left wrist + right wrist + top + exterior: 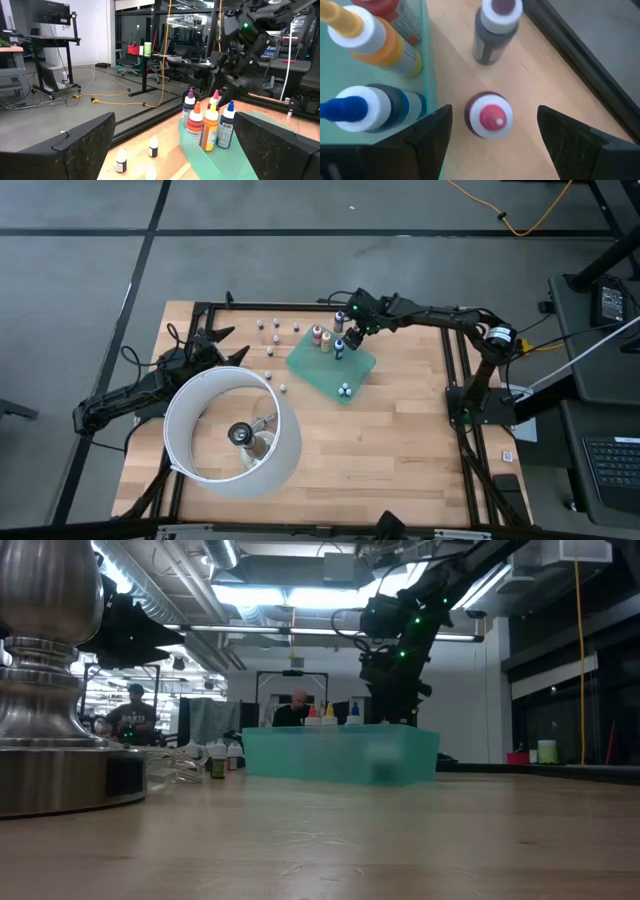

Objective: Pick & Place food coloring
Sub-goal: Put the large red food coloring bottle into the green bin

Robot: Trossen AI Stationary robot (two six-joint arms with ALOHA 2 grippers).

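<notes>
My right end effector point(492, 130) apart, straddling pink-capped bottle point(489, 114); light, slick, tippy. Grip body under cap. Left end effector point(170, 145) apart, idle at bench's 9 o'clock.

A light wooden table point(400, 450) carried everything. On it lay a green bin point(325, 370) near the far middle, a big white ring lamp point(290, 442) at the near left, and small food coloring bottles point(268, 328) scattered on the bare wood beside the bin. A pink-capped bottle point(489, 115) and a purple-capped bottle point(497, 27) stood on the wood just off the bin's edge.
</notes>
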